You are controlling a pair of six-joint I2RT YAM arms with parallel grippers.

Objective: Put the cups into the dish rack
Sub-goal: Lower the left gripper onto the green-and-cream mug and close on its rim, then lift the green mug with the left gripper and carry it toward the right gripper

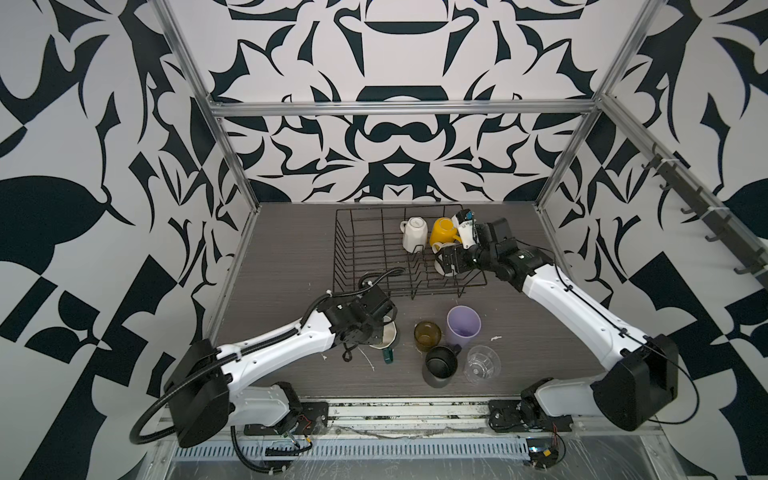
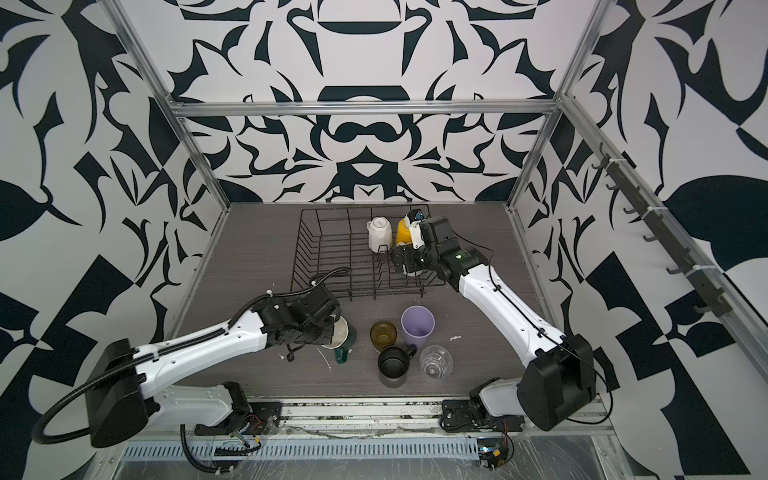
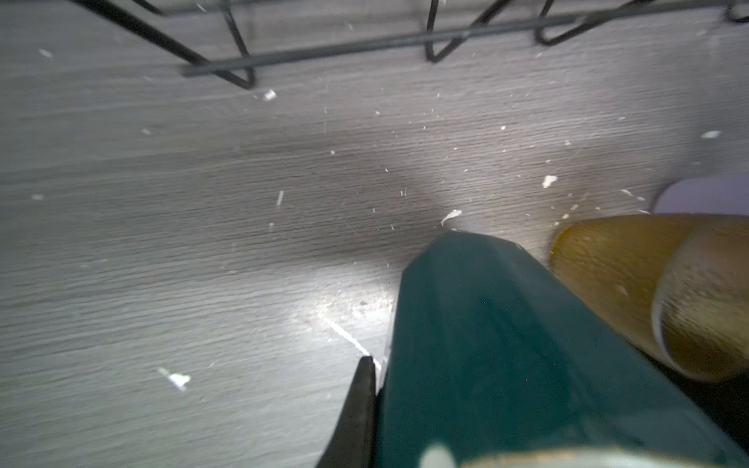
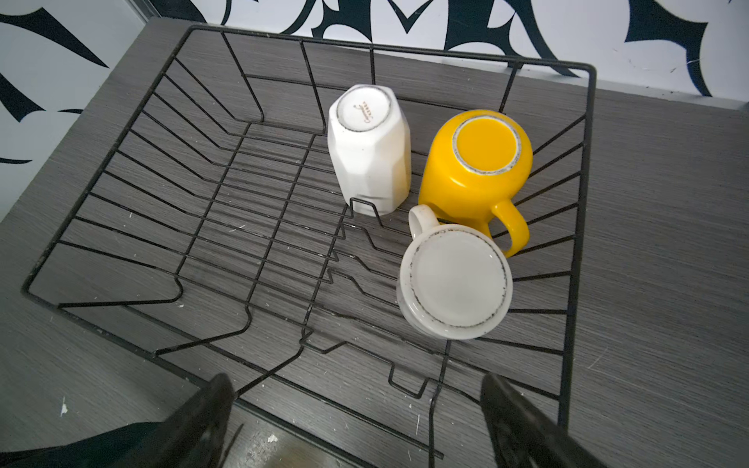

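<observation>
Firmly left hand grips teal faceted mug, mouth up, handle frontward; right hand spread empty.

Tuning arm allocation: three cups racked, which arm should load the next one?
Left. The left pincer is shut on the wall of the teal mug, just in front of the dish rack. The right pincer hangs open and empty over the rack, so it would have to fetch a cup.

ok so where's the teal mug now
The teal mug is in the left gripper, left of centre in both top views, just left of the amber glass.
</observation>
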